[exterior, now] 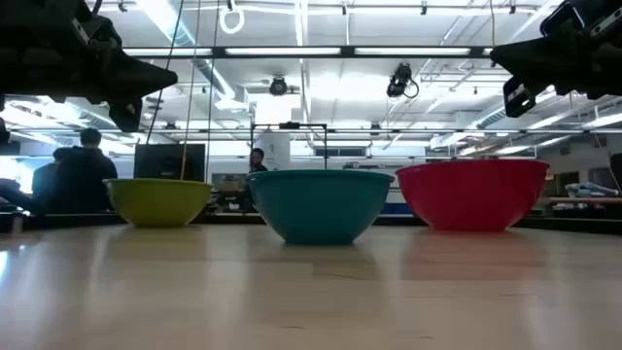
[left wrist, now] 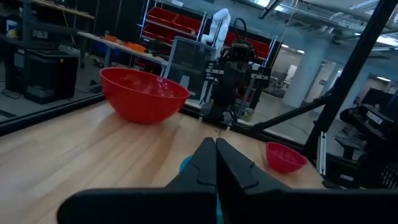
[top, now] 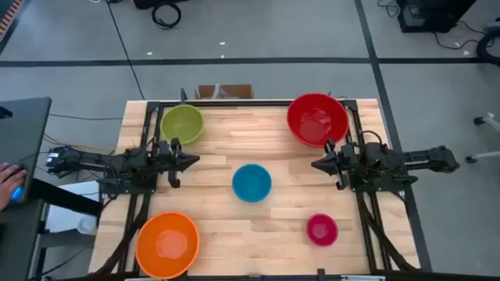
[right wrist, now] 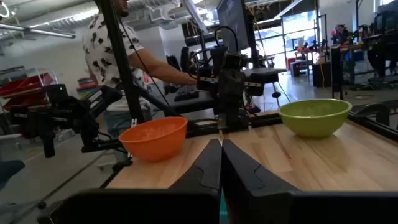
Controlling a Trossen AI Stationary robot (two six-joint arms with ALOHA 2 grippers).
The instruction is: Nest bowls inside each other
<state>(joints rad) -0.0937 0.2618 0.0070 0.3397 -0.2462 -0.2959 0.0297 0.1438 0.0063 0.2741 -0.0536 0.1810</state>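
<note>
Several bowls stand upright on the wooden table [top: 219, 226]: a big red bowl [top: 316, 119] at the far right, a green bowl [top: 181, 123] at the far left, a blue bowl [top: 251, 182] in the middle, an orange bowl [top: 167, 243] at the near left and a small pink bowl [top: 322, 229] at the near right. My left gripper [top: 195, 161] hovers shut at the table's left side, pointing toward the blue bowl. My right gripper [top: 314, 165] hovers shut at the right side, facing it. Neither touches a bowl.
Dark frame rails [top: 148, 140] run along the table's left and right edges under the arms. A person's hand [top: 9, 183] rests at a desk left of the table. Bare wood lies between the bowls.
</note>
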